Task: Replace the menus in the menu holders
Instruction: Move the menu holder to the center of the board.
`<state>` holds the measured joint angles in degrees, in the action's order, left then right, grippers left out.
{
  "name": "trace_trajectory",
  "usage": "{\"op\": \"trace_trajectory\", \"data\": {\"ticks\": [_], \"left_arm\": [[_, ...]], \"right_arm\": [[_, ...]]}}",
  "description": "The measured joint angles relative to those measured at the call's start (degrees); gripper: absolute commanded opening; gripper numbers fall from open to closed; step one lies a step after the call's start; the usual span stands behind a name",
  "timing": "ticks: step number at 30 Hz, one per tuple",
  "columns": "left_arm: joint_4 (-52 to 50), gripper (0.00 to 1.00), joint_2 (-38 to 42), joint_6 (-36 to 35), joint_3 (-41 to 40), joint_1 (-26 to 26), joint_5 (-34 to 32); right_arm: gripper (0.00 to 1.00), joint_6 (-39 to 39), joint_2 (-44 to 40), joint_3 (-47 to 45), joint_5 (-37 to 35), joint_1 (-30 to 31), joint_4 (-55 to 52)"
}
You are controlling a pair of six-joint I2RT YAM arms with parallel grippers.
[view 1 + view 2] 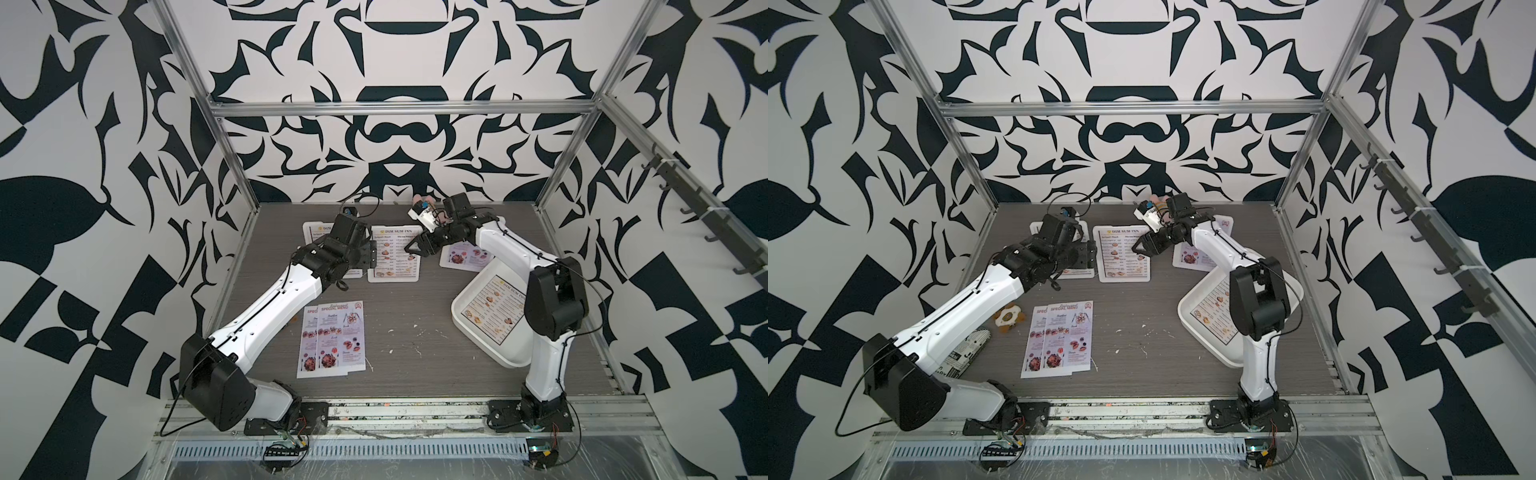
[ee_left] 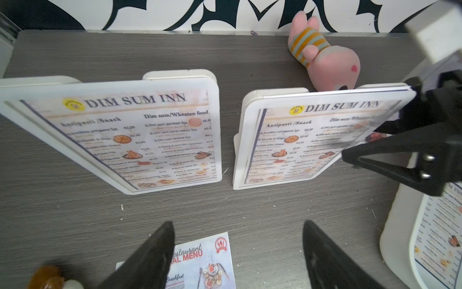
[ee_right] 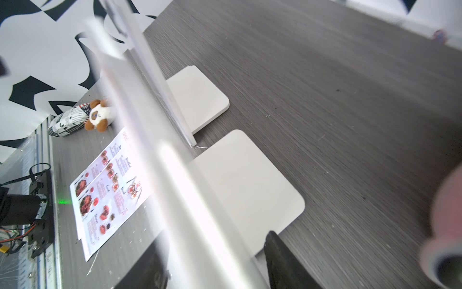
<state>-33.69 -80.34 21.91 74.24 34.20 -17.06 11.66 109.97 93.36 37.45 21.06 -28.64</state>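
- Right gripper [image 1: 411, 248]: parted and set astride the upper right edge of the middle menu holder [image 2: 250, 112], with one finger in front of the face and one behind. No firm pinch on frame or sheet to be made out.
- Left gripper [image 2: 237, 222]: spread wide and empty, hanging just on the near side of the row and aimed at the gap between the left menu holder [image 2: 212, 85] and the middle one.
- Inside the middle frame: a DIM SUM INN menu [image 2: 300, 145], long axis upright, leaning back toward the far wall, face toward the near side. Same kind of sheet in the left frame.
- Inside the right menu holder [image 1: 444, 262]: a pink menu [image 1: 463, 254], so probably done with.
- Flat on the table, near-left of centre: two SPECIAL MENU sheets [image 1: 336, 336], overlapped, long axis running near to far, closest to the left arm.
- In the tray [image 1: 511, 355] at right: a spare DIM SUM INN sheet [image 1: 492, 309], lying flat.
- Judged for the coming pull: right arm much the nearer, with the middle sheet lying straight leftward from its fingertips. Likely calls for a draw along the sheet's own plane, though no telling from here which edge of the frame opens.
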Motion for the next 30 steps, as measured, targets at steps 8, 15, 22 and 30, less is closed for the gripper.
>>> {"op": "trace_trajectory", "data": {"ticks": [8, 15, 22, 30], "left_arm": [[3.9, 0.70, -2.5, 2.8, -4.1, 2.0, 3.1], [5.4, 0.74, -5.4, 3.7, -4.0, 2.1, 3.8], [3.8, 0.75, -7.5, 2.1, 3.2, 2.1, 5.0], [2.0, 0.76, -8.0, 1.2, 6.3, 2.1, 5.1]], "right_arm": [[0.63, -6.1, -19.2, -12.2, -7.2, -4.2, 2.3], [0.68, -13.6, -29.2, -21.2, -15.7, -16.7, 6.3], [0.71, -18.0, -31.3, -34.1, -15.5, -30.1, 13.1], [0.73, -15.4, -20.7, -34.2, -7.2, -30.9, 23.3]]}}
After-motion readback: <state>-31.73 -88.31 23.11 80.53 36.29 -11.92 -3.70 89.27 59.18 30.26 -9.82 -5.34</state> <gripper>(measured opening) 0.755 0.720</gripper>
